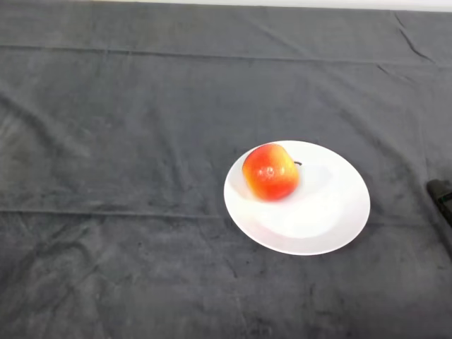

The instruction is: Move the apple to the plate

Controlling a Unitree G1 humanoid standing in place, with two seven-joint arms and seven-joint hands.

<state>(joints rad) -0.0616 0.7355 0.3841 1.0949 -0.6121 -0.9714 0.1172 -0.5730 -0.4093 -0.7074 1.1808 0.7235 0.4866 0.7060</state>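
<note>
A red and yellow apple (270,171) lies on a white plate (321,219), in the plate's upper left part, with its stem pointing to the right. The plate rests on the dark cloth right of the middle of the head view.
The dark cloth (127,141) covers the whole table and shows folds and creases. A small black object (441,198) juts in at the right edge of the view, right of the plate.
</note>
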